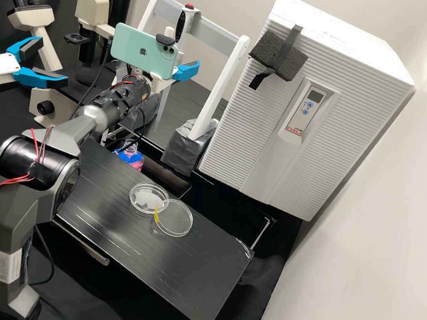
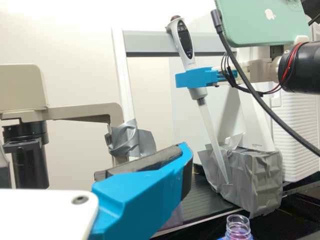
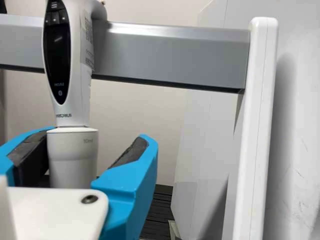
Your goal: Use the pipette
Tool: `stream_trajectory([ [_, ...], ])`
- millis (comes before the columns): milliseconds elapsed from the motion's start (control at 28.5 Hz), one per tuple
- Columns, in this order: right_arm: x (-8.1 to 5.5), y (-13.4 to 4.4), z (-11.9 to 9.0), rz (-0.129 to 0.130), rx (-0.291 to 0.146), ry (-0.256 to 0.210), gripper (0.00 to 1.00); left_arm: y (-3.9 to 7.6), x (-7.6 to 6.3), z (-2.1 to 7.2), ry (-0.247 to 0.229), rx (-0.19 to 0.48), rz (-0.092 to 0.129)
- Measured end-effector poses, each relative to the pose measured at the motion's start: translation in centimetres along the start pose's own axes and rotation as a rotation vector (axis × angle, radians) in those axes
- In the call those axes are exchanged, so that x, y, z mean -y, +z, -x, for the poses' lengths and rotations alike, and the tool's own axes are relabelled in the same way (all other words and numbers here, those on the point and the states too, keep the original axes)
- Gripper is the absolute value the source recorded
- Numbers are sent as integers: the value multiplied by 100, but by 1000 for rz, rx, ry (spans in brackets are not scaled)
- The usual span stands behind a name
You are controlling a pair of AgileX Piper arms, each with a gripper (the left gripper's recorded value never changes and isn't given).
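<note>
1 pipette (image 3: 67, 75) hangs nearly upright from the grey crossbar (image 3: 165, 55) of a white stand (image 3: 260, 125). Its long thin tip (image 2: 212, 140) points down toward the stand's taped foot.

The right end effector (image 3: 85, 147) sits just under the crossbar, with 1 blue finger on each side of the pipette's thick white barrel. The fingers are closed on the barrel, so the pipette is gripped. The left end effector (image 1: 46, 62) is released and empty, well off to one side of the stand.

A small bottle (image 2: 238, 227) of pink liquid stands near the stand's foot. 2 clear dishes (image 1: 148, 196) lie farther out in front of the stand, overlapping at their rims.

Handling, as judged: the body looks like light, rigid, smooth plastic with a slight taper, so a loose pinch could let it slide. The best hold is probably the wide barrel below the display window, taken squarely between the pads. The tip looks thin enough to bend or come off and is best left untouched, as is the button on top. Because the pipette hooks over the crossbar, it probably has to rise before it comes clear of the stand.
</note>
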Motion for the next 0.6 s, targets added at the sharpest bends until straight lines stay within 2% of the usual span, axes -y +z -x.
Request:
stream_trajectory([
  [141,10,-13,3,11,-3,-3,0,0,0,0,0,0,0],
  [597,54,-9,-36,6,1,-23,0,0,0,0,0,0,0],
])
